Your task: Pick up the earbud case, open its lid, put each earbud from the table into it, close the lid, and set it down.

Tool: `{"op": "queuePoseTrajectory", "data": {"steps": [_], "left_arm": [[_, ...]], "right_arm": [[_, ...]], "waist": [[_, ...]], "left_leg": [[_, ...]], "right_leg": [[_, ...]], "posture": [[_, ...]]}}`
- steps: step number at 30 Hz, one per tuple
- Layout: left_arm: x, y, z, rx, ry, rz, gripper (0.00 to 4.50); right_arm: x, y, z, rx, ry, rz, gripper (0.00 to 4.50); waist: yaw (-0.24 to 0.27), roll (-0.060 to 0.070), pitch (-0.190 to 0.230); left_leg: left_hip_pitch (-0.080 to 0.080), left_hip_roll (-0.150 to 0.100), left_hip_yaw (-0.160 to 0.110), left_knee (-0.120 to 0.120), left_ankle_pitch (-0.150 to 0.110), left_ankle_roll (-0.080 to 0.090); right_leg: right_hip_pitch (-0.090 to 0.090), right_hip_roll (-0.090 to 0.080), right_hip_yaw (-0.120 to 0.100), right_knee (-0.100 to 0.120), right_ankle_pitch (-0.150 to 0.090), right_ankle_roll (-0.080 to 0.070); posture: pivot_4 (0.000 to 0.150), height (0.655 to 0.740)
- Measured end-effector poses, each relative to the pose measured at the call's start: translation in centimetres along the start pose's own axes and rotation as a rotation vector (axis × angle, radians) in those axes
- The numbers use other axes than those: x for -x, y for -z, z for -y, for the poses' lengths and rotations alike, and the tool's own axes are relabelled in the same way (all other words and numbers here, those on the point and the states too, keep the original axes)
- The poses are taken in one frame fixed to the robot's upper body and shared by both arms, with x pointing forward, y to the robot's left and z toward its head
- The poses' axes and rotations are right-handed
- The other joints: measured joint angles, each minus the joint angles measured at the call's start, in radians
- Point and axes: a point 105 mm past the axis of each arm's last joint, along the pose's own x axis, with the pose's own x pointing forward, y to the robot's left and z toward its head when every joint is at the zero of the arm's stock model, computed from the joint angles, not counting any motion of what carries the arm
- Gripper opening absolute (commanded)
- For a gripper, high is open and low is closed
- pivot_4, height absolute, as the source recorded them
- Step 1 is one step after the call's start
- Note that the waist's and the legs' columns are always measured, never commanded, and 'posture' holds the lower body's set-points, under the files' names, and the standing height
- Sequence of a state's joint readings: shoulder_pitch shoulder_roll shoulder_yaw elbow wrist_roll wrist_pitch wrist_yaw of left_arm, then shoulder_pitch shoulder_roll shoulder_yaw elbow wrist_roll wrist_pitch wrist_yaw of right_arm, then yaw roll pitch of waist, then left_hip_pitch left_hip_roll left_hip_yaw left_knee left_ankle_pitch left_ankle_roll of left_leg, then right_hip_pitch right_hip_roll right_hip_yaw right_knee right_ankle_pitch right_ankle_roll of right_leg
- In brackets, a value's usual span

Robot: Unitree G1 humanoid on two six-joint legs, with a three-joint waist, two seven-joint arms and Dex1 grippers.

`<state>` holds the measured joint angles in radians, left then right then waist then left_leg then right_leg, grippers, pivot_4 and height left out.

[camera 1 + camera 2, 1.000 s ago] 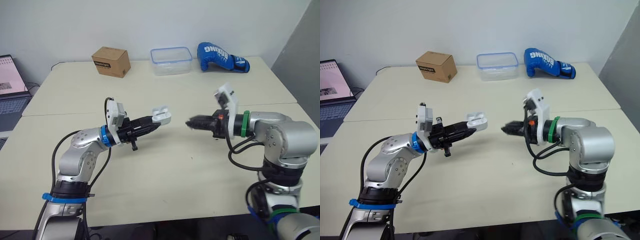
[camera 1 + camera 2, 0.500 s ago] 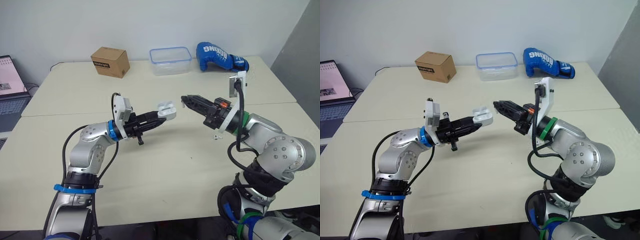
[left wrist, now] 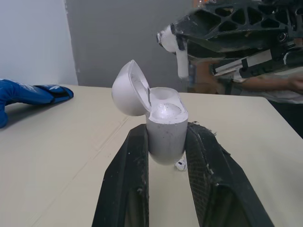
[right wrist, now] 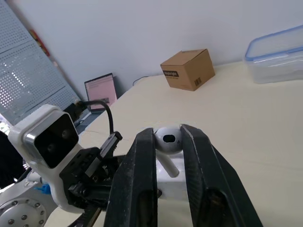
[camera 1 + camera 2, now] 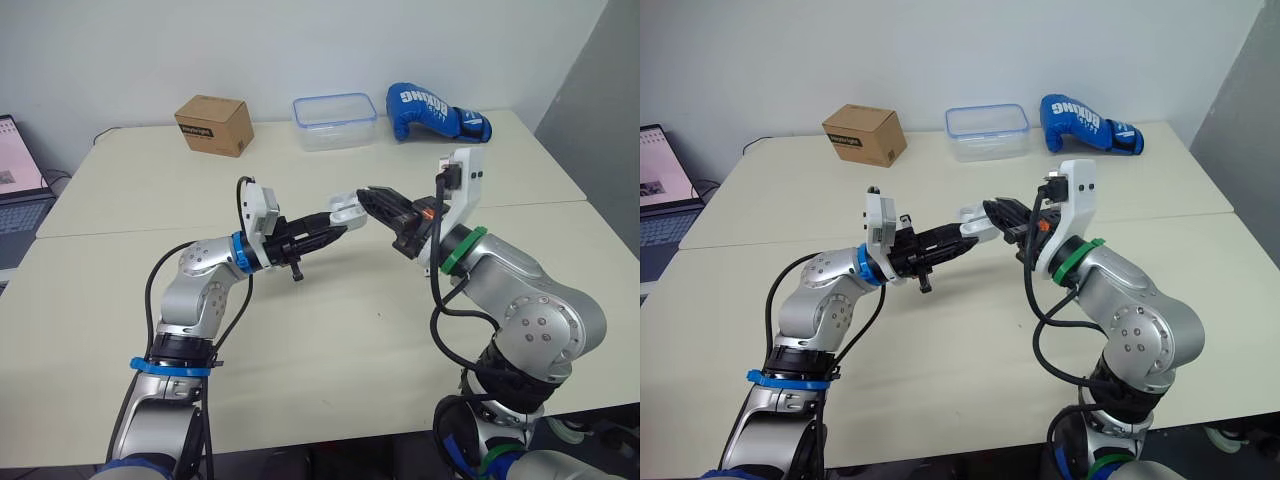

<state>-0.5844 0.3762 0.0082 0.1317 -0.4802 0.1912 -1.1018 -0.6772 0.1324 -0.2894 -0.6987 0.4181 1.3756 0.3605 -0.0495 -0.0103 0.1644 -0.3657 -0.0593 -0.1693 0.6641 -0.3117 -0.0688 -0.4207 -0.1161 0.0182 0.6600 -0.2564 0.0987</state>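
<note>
Our left gripper (image 3: 166,142) is clamped on the earbud case (image 3: 164,122), lid hinged open, held above the table (image 5: 330,330). Our right gripper (image 4: 168,137) pinches an earbud (image 3: 167,39) just above the case's open mouth, stem down, not touching.

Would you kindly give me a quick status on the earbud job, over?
Left gripper shut on earbud case, lid open. Right gripper shut on earbud, held close by the case's open mouth. Nothing seen between them.
</note>
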Motion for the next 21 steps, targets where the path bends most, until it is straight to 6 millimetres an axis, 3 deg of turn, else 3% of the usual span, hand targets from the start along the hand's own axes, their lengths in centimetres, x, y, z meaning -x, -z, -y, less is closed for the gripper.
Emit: {"op": "queuePoseTrajectory", "data": {"steps": [21], "left_arm": [[-2.6, -0.8, -0.4, 0.005, 0.003, 0.034, 0.71]], "right_arm": [[-1.5, 0.6, -0.8, 0.016, 0.047, 0.062, 0.38]], "waist": [[-0.002, 0.0, 0.0]], "left_leg": [[0.0, 0.0, 0.0, 0.0, 0.0, 0.0]], "right_leg": [[0.0, 0.0, 0.0, 0.0, 0.0, 0.0]], "posture": [[0.15, 0.7307]]}}
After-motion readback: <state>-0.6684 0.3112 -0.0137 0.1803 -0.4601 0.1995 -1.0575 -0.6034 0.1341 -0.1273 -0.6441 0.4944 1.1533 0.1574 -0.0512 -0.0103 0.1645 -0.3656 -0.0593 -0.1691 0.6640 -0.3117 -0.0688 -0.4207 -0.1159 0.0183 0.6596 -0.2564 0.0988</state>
